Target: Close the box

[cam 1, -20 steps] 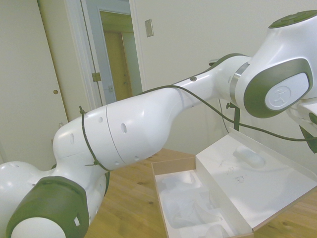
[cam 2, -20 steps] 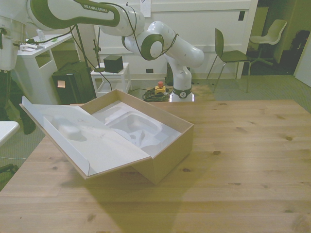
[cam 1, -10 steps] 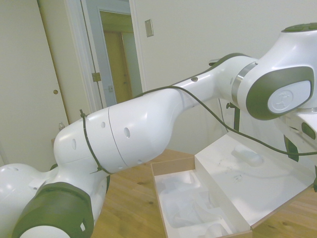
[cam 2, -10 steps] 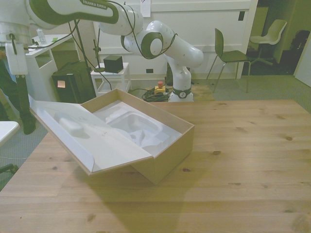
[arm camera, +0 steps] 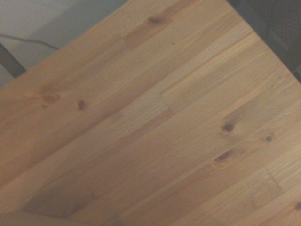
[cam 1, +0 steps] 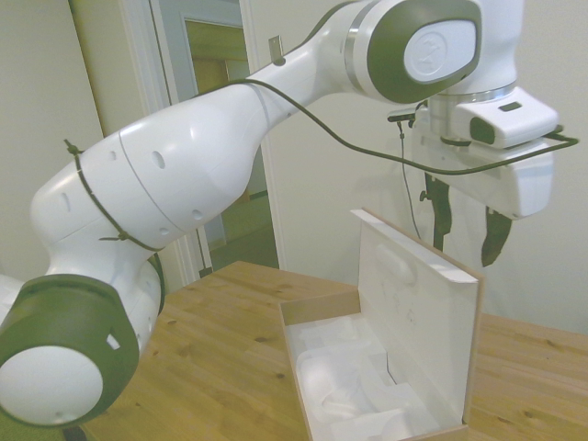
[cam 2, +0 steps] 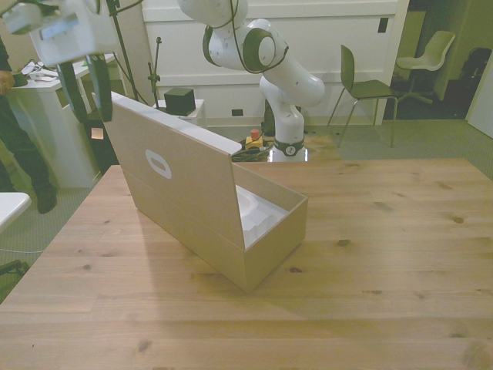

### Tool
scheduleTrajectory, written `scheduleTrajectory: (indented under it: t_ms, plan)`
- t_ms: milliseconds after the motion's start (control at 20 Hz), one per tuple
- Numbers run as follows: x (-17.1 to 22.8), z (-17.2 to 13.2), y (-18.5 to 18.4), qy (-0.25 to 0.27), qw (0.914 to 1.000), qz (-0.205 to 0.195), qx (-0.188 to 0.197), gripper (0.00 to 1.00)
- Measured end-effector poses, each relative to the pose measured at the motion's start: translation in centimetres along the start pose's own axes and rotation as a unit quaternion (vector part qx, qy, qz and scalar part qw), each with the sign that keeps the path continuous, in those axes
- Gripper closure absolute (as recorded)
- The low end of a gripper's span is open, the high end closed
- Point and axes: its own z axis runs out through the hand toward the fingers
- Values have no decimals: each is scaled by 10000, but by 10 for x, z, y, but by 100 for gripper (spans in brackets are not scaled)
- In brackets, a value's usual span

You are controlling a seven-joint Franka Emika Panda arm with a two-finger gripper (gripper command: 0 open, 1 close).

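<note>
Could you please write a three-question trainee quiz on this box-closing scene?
1. True or false: the lid of the box lies flat on the table.
2. The claw is: A) clamped on the lid, B) open behind the lid's upper edge, C) inside the box.
3. What colour is the box's moulded insert?

Key: 1. False, it stands nearly upright. 2. B. 3. White.

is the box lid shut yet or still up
Not shut yet: the lid stands nearly upright over the box, whose white insert remains exposed.
</note>
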Motion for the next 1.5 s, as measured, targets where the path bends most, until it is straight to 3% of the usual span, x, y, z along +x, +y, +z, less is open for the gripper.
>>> scheduleTrajectory:
  t_ms: [350, 550, 800, 1050, 1150, 1350, 1500]
  plan:
    - [-29, 11, -28, 315, 9971, -422, -546, 0]
    - [-77, 41, -75, 451, 9922, -773, -868, 0]
    - [-108, 81, -119, 808, 9853, -1154, -965, 0]
    - [-131, 89, -148, 1150, 9809, -1402, -707, 0]
    - [-134, 88, -155, 1137, 9852, -1222, -385, 0]
    - [-122, 72, -144, 619, 9957, -689, 88, 0]
    - [-124, 63, -133, -28, 9988, -434, 212, 0]
